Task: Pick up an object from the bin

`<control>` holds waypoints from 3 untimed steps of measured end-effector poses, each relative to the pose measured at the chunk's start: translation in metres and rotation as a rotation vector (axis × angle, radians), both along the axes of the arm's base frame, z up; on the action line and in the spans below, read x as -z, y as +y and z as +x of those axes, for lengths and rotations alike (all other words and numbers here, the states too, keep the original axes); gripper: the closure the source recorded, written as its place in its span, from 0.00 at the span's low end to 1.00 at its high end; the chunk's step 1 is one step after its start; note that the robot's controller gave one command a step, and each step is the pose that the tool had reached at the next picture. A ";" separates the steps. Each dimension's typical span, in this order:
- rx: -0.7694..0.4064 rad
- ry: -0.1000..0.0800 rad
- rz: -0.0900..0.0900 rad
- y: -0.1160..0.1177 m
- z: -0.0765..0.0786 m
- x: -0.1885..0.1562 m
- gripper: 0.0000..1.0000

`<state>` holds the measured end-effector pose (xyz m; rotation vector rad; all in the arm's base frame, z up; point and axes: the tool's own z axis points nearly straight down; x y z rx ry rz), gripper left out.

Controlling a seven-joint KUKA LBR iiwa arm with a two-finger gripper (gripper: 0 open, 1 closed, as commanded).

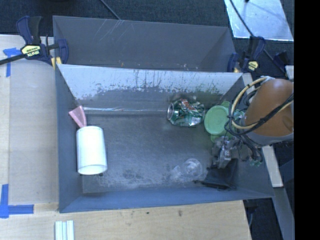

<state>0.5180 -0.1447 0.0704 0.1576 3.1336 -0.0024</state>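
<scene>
My gripper [224, 158] hangs low at the bin's right side, just above a flat black object [219, 180] that lies in the front right corner. A clear plastic cup [187, 168] rests on the floor to the left of the gripper. Behind the gripper, against the right wall, stands a green round cup [216, 120]. A crushed green and silver can [185, 112] lies beside it to the left. Whether the gripper touches the black object cannot be told.
A white cylinder [91, 150] lies on its side at the bin's left, with a small pink cone-shaped piece [78, 116] behind it. The arm with its orange cover and cables reaches in over the right rim.
</scene>
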 end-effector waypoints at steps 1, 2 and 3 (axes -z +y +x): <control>0.000 0.004 0.001 0.000 -0.001 -0.004 1.00; 0.000 0.006 0.002 0.001 -0.002 -0.021 1.00; 0.000 0.008 0.003 0.001 -0.002 -0.038 1.00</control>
